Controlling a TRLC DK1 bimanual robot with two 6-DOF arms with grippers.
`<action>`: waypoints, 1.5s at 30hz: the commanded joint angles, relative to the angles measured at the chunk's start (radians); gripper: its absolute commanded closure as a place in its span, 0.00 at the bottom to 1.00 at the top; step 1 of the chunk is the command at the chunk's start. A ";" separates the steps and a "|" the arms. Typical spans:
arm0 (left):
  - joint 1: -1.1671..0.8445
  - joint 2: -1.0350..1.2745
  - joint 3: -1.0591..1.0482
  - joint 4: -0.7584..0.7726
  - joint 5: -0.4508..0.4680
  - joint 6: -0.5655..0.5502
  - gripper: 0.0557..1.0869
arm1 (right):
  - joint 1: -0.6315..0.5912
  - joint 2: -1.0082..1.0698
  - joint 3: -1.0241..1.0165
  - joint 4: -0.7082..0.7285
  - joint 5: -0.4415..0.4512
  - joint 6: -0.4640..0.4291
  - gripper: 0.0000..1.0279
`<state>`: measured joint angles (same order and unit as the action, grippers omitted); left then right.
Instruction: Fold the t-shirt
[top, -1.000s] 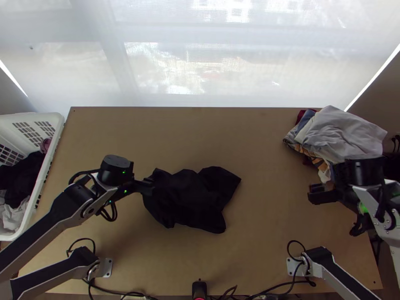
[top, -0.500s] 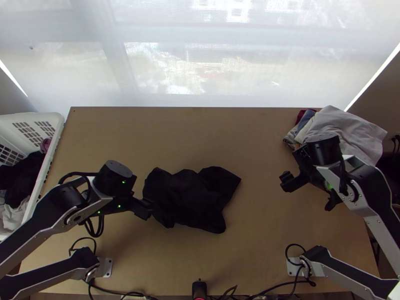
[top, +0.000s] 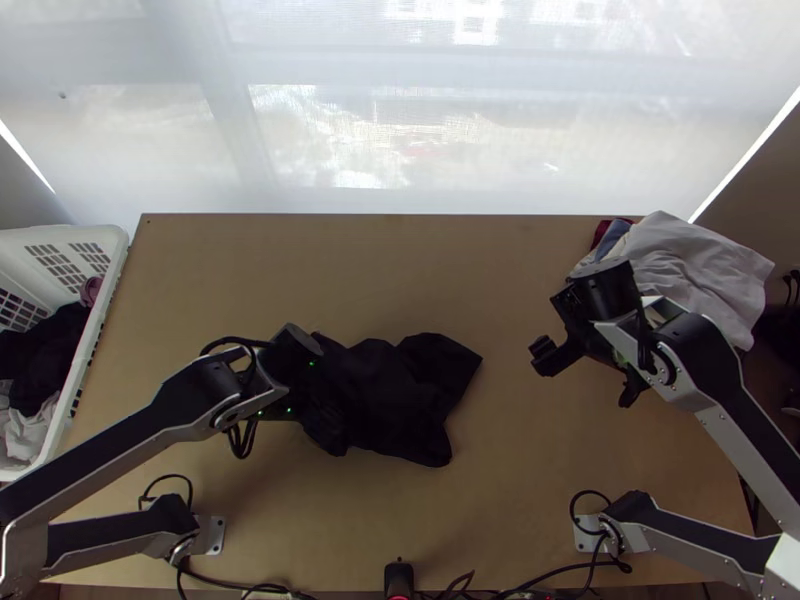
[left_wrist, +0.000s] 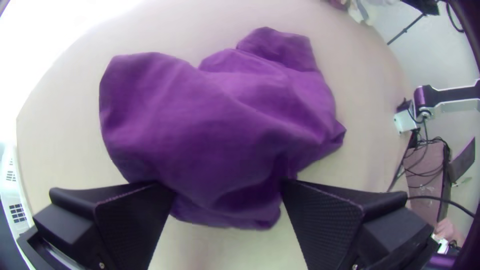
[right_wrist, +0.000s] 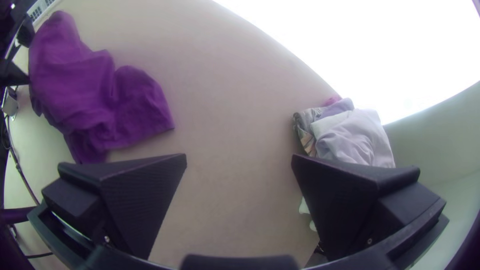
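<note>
A dark t-shirt (top: 400, 400) lies bunched on the middle of the table, black in the top view. My left gripper (top: 325, 415) is over its left part. In the left wrist view the t-shirt (left_wrist: 215, 125) looks purple, and the left gripper (left_wrist: 227, 192) is open, its fingers spread across the near part of the cloth. My right gripper (top: 585, 375) stands to the right of the t-shirt, apart from it. The right wrist view has the right gripper (right_wrist: 240, 160) open with bare table between its fingers, and the t-shirt (right_wrist: 90, 85) off to one side.
A pile of clothes (top: 700, 275), mostly pale grey, sits at the table's far right corner. At the left edge stands a white basket (top: 110, 290) holding dark and white clothes. Cables (top: 480, 590) run along the near edge.
My left gripper drew back toward the near edge, then moved right over the t-shirt. The right arm has come leftward from beside the clothes pile. The t-shirt looks unmoved.
</note>
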<state>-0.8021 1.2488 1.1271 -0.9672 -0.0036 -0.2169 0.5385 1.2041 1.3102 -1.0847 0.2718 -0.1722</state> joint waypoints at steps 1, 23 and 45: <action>0.211 0.181 -0.041 0.240 -0.039 0.123 0.05 | -0.005 0.023 0.008 0.005 0.001 -0.001 0.05; 0.623 0.175 0.097 0.282 -0.133 0.172 0.05 | -0.037 0.130 0.060 0.005 0.000 -0.023 0.05; 0.695 -0.258 -0.072 0.022 -0.134 0.085 0.05 | 0.271 0.477 0.324 0.098 -0.255 -0.020 0.05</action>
<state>-0.1783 1.1172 1.1442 -0.9024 -0.1398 -0.1276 0.7078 1.5436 1.5616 -1.0439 0.0746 -0.1951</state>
